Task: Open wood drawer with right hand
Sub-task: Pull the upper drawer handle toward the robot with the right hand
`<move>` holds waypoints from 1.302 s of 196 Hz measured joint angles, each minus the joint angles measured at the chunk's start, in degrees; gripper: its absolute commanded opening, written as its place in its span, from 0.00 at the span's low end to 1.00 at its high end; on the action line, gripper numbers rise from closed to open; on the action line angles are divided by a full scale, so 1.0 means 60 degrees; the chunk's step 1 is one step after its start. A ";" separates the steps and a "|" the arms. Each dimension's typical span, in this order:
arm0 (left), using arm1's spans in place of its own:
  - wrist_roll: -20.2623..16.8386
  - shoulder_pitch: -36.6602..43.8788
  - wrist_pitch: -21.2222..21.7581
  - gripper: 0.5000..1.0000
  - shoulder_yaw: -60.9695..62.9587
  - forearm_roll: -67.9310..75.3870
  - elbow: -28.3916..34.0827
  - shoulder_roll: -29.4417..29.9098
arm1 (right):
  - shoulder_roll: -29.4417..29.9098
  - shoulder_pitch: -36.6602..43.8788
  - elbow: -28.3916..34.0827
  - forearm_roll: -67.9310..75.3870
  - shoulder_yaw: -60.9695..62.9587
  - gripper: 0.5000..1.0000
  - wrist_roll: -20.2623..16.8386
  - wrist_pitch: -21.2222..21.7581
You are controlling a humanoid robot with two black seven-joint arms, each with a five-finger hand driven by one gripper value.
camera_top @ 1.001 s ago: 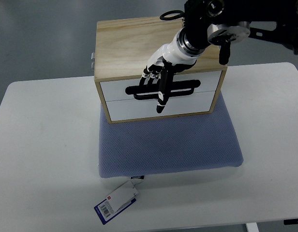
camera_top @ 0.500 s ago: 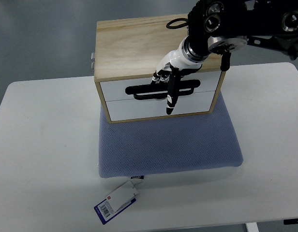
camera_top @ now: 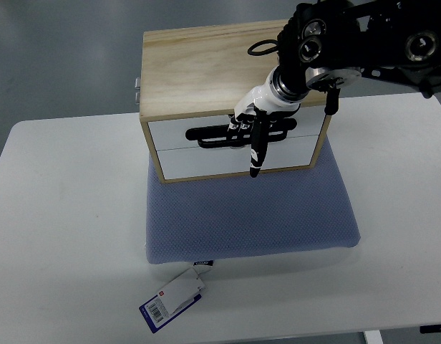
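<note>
A wood box point(camera_top: 206, 64) with two white drawer fronts stands on a blue cushion point(camera_top: 249, 215). A black slotted handle point(camera_top: 213, 135) runs along the seam between the upper drawer front point(camera_top: 170, 132) and the lower one point(camera_top: 199, 161). Both drawers sit flush in the box. My right hand point(camera_top: 245, 140) comes in from the upper right, over the top of the box. Its fingers point(camera_top: 238, 123) are hooked into the handle slot near its middle. The thumb point(camera_top: 256, 154) points straight down across the lower front. The fingertips are hidden inside the slot.
The cushion lies on a white table point(camera_top: 63, 215). A blue and white tag point(camera_top: 174, 297) hangs from the cushion's front edge. The right arm's black wrist and forearm point(camera_top: 349, 39) hang over the box's back right corner. Grey floor lies beyond the table.
My right hand has shifted to the right along the handle, and its fingers have sunk deeper into the slot. The thumb has moved with it. The drawers have not moved.
</note>
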 measured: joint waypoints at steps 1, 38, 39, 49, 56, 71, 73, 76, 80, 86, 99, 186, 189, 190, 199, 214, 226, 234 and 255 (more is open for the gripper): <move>0.0000 0.0000 0.0000 1.00 0.0000 0.0000 0.0000 0.0000 | 0.0001 -0.0001 0.0000 0.0000 0.0000 0.89 0.0000 0.0002; 0.0000 -0.0001 0.0000 1.00 -0.0003 0.0000 0.0000 0.0000 | 0.0008 -0.0011 -0.0001 0.0046 -0.0001 0.89 0.0000 0.0265; 0.0000 -0.0001 0.0000 1.00 -0.0004 0.0000 0.0000 0.0000 | 0.0008 -0.0011 -0.0001 0.0047 -0.0001 0.89 0.0000 0.0282; 0.0000 -0.0001 0.0000 1.00 -0.0004 0.0000 0.0000 0.0000 | 0.0001 -0.0009 -0.0001 0.0058 -0.0001 0.89 0.0000 0.0469; 0.0000 -0.0001 0.0000 1.00 -0.0004 0.0000 0.0000 0.0000 | -0.0008 -0.0007 -0.0001 0.0069 -0.0001 0.89 0.0000 0.0578; 0.0000 -0.0001 0.0000 1.00 -0.0004 0.0000 0.0000 0.0000 | -0.0034 0.0003 -0.0001 0.0092 -0.0001 0.89 0.0000 0.0776; 0.0000 -0.0001 0.0000 1.00 -0.0004 0.0000 0.0000 0.0000 | -0.0037 0.0005 -0.0001 0.0096 -0.0001 0.89 0.0000 0.0798; 0.0000 -0.0001 -0.0001 1.00 -0.0004 0.0000 0.0000 0.0000 | -0.0043 0.0008 0.0000 0.0103 -0.0001 0.89 0.0000 0.0830; 0.0000 0.0000 -0.0001 1.00 -0.0005 0.0000 0.0000 0.0000 | -0.0052 0.0016 0.0002 0.0115 -0.0001 0.89 0.0000 0.0885; 0.0000 0.0000 -0.0001 1.00 -0.0005 0.0000 0.0000 0.0000 | -0.0063 0.0032 0.0007 0.0129 -0.0001 0.89 0.0000 0.0953; 0.0000 -0.0001 -0.0002 1.00 -0.0006 0.0000 0.0000 0.0000 | -0.0098 0.0074 0.0030 0.0148 -0.0001 0.89 0.0000 0.1114; 0.0000 -0.0002 0.0005 1.00 0.0009 0.0000 0.0015 0.0000 | -0.0386 0.0412 0.0501 0.0183 0.0013 0.89 0.0145 0.1998; 0.0000 -0.0001 0.0008 1.00 0.0009 0.0000 0.0015 0.0000 | -0.0398 0.0421 0.0521 0.0183 0.0013 0.89 0.0147 0.2025; 0.0000 -0.0001 0.0009 1.00 0.0009 0.0000 0.0015 0.0000 | -0.0402 0.0423 0.0528 0.0183 0.0013 0.89 0.0148 0.2034; 0.0000 0.0000 0.0012 1.00 0.0009 0.0000 0.0015 0.0000 | -0.0438 0.0441 0.0596 0.0185 0.0011 0.89 0.0149 0.2113; 0.0000 0.0000 0.0012 1.00 0.0002 0.0000 0.0015 0.0000 | -0.0480 0.0453 0.0663 0.0194 0.0005 0.89 0.0156 0.2198; 0.0000 0.0000 0.0012 1.00 -0.0001 0.0000 0.0015 0.0000 | -0.0507 0.0464 0.0701 0.0197 0.0005 0.89 0.0161 0.2267; 0.0000 -0.0001 0.0012 1.00 -0.0002 0.0000 0.0015 0.0000 | -0.0514 0.0467 0.0730 0.0197 0.0005 0.89 0.0164 0.2304; 0.0000 -0.0001 0.0016 1.00 -0.0002 0.0000 0.0015 0.0000 | -0.0514 0.0467 0.0770 0.0208 0.0006 0.89 0.0180 0.2377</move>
